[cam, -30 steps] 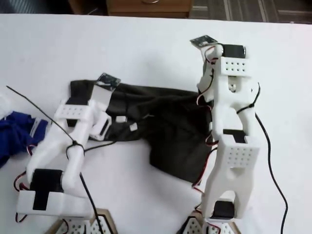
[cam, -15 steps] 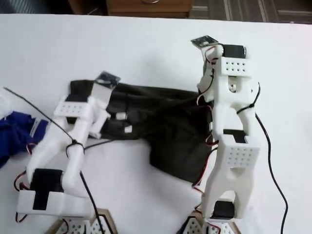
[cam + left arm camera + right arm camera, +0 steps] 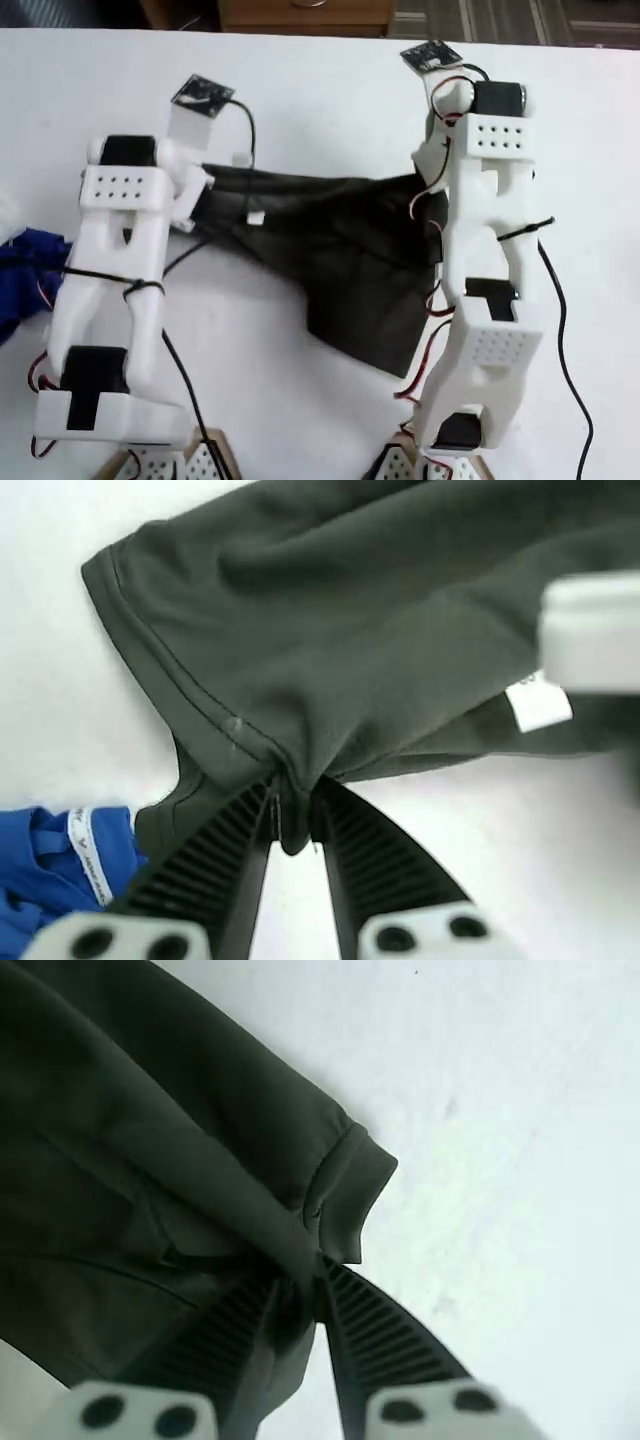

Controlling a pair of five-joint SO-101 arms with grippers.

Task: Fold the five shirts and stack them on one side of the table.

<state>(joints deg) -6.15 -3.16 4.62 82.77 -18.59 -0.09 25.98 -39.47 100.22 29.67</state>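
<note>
- The left gripper (image 3: 292, 815) is clenched on the dark shirt (image 3: 330, 260). Its 2 black ribbed fingers (image 3: 225, 850) pinch a narrow fold of cloth right at their tips.
- Beyond those tips the cloth fans out wide. A stitched sleeve hem (image 3: 165, 670) runs away from the pinch on 1 side.
- A white label (image 3: 538, 702) sits on the cloth well past the tips, on the side opposite the hem.
- The blue shirt (image 3: 60, 865) lies bunched beside the outer face of 1 finger, back near its base. It is apart from the gripper, with a corner of the dark shirt between them.
- The right gripper (image 3: 300, 1290) grasps the same dark shirt, with both of its ribbed fingers (image 3: 385, 1345) closed on a bunched ridge of cloth at the tips.
- Just past the right fingertips a turned cuff (image 3: 350, 1185) sticks out, and the bare white table (image 3: 500, 1110) lies beyond it.
- Most of the cloth in the right wrist view spreads from the pinch to 1 side of the fingers, opposite the bare table.
- From above, the dark shirt is stretched in a band between the 2 grippers.
- A broad flap of the shirt runs back from that band toward the arm bases and ends nearer the right arm.
</note>
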